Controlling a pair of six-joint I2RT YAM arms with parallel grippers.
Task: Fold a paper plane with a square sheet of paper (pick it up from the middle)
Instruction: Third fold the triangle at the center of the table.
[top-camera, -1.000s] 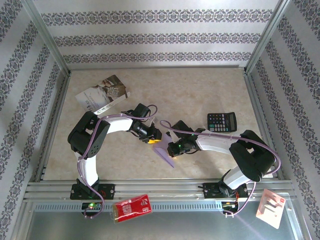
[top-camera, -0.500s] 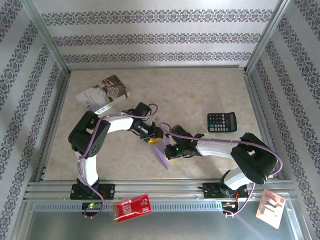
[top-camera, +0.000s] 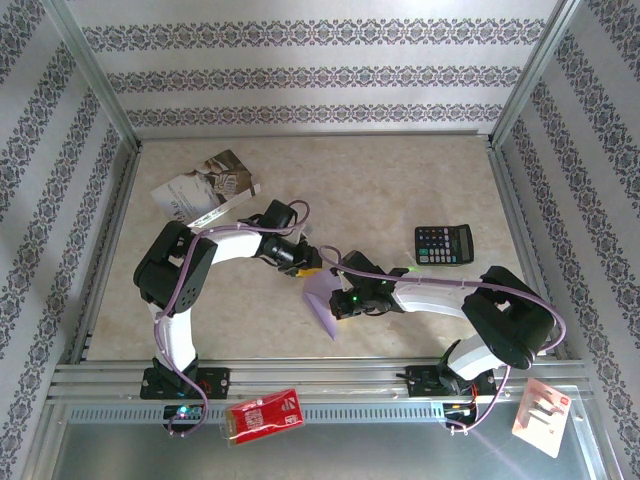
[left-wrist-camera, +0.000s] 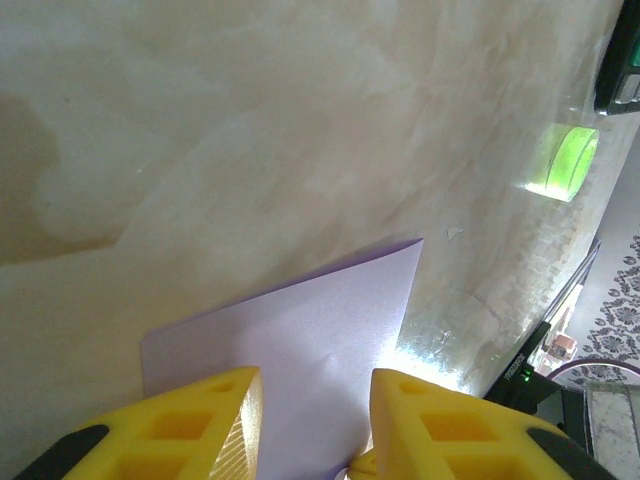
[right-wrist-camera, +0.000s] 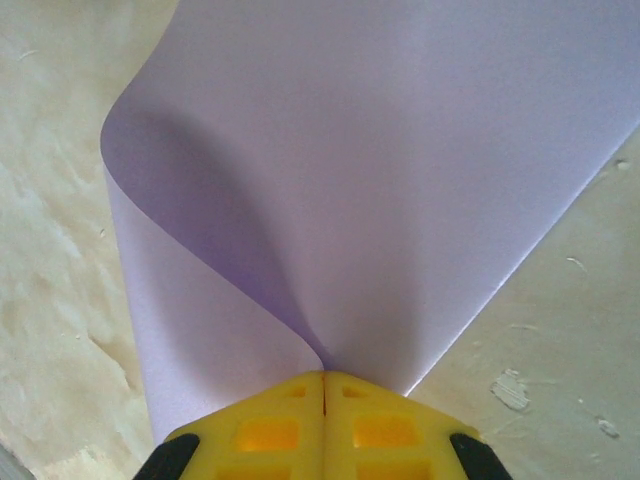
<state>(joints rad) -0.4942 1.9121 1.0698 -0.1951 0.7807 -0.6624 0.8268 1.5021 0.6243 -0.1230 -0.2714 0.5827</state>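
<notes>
The square sheet of paper (top-camera: 322, 300) is pale lilac and lies partly folded at the table's middle, between the two arms. My right gripper (top-camera: 340, 301) is shut on it. In the right wrist view the yellow fingers (right-wrist-camera: 270, 430) meet at the right gripper (right-wrist-camera: 323, 378), pinching a curled-over layer of the sheet (right-wrist-camera: 380, 150). My left gripper (top-camera: 307, 269) is at the sheet's far-left edge. In the left wrist view the left gripper (left-wrist-camera: 315, 400) is open, its fingers apart over the flat lilac sheet (left-wrist-camera: 300, 320). No finished paper plane is in view.
A printed booklet (top-camera: 205, 187) lies at the far left and a black calculator (top-camera: 444, 243) at the right. A red packet (top-camera: 264, 413) and a white-pink packet (top-camera: 541, 415) rest on the near metal ledge. Metal rails border the table.
My right gripper has slid left with the sheet, which now bulges up wider toward the left gripper. The left gripper has drawn back slightly toward the far side.
</notes>
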